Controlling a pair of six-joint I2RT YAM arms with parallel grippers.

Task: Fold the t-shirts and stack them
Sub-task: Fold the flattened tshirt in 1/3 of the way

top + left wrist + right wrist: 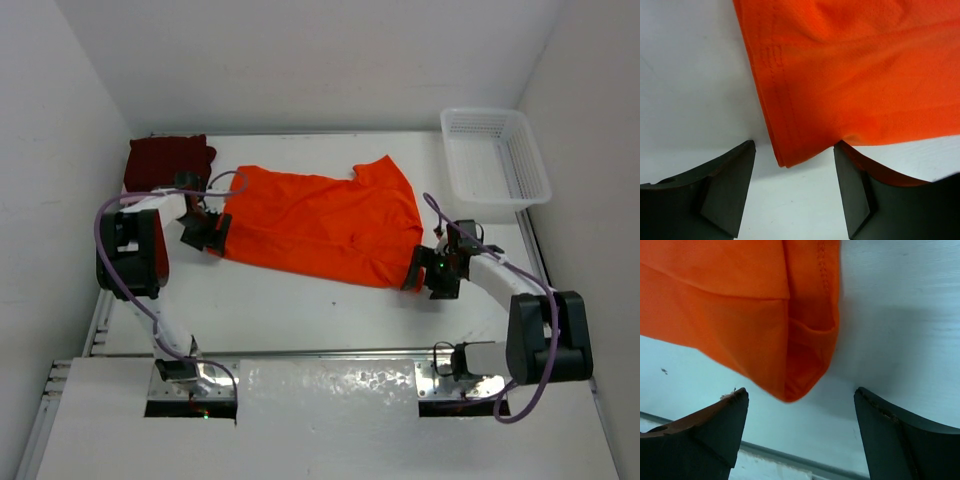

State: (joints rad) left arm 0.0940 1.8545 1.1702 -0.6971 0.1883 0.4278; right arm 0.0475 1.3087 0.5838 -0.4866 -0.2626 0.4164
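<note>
Orange t-shirt [320, 225]: lies folded in half lengthwise and mostly flat across the middle of the white table [300, 310], running from the left gripper to the right gripper, with one sleeve reaching toward the far right. A few shallow creases show in the cloth. It is not folded any further.

Maroon t-shirt [168, 160]: sits as a compact bundle in the far left corner of the table, just beyond the left arm and apart from the orange one.

Left gripper [208, 232]: positioned at the left edge of the orange shirt. The left wrist view shows its dark fingers [727, 190] spread wide, with the stitched hem corner of the shirt [850, 75] lying on the table between them. The cloth reaches the tip of one finger, but nothing is clamped.

Right gripper [420, 270]: positioned at the near right corner of the orange shirt. The right wrist view shows the fingers [900, 435] well apart, with a folded-over corner of the shirt [740, 315] pointing into the gap. Neither finger presses on the cloth, so it has hold of nothing.

White lattice basket [527, 160]: stands at the far right corner of the table, clear of both shirts.
</note>
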